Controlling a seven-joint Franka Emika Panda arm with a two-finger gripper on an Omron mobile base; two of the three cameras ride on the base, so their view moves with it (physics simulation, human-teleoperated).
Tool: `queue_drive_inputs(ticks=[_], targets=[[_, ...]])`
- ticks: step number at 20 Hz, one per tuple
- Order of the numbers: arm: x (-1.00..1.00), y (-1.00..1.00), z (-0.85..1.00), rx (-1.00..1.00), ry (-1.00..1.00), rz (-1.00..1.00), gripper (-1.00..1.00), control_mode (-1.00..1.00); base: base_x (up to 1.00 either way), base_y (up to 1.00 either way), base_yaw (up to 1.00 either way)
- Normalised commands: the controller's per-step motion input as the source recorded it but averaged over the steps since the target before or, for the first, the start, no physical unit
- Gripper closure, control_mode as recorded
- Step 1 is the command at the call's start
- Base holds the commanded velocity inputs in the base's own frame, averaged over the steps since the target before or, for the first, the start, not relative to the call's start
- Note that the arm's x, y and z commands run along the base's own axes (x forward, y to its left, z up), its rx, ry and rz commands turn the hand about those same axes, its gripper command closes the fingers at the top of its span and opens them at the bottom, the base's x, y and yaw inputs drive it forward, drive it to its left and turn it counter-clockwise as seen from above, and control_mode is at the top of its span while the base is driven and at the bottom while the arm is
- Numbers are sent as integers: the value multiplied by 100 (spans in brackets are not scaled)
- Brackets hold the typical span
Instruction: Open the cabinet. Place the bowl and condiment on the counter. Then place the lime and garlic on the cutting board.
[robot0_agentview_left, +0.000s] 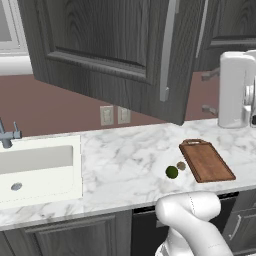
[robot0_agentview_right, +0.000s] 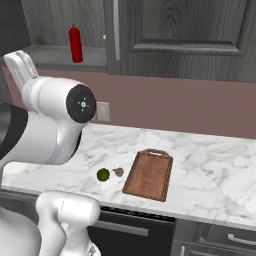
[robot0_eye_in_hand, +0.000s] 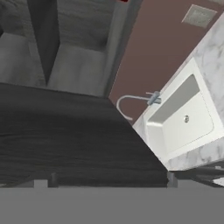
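Observation:
The cabinet (robot0_agentview_left: 100, 45) has one door swung wide open over the counter (robot0_agentview_left: 125, 160). My gripper (robot0_agentview_left: 210, 92) hangs just right of that door's free edge, fingers pointing left, open and holding nothing. In the hand view the gripper (robot0_eye_in_hand: 106, 181) faces the dark wood-grain door with shelves beyond. The red condiment (robot0_agentview_right: 75, 44) stands on the cabinet's bottom shelf. The bowl is out of view. The reddish-brown cutting board (robot0_agentview_left: 206, 161) lies on the counter. Just left of it sit the dark green lime (robot0_agentview_left: 172, 172) and the small brownish garlic (robot0_agentview_left: 181, 166), both off the board.
A white sink (robot0_agentview_left: 35, 170) with a faucet (robot0_agentview_left: 7, 135) is set into the counter at the left. Wall outlets (robot0_agentview_left: 106, 115) sit on the reddish backsplash. The open door's handle (robot0_agentview_left: 167, 50) juts out above the counter. My arm's white links (robot0_agentview_right: 55, 125) stand left of the board.

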Motion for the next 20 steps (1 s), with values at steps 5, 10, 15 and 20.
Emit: queue_drive_inputs(ticks=[5,10,15,20], targets=[[0,5,0,5,2,4,-100,-100,0,0,0],[10,8,0,4,6,4,-100,-100,0,0,0],[17,14,-3,2,10,4,-100,-100,0,0,0],[13,7,0,4,9,5,-100,-100,0,0,0]])
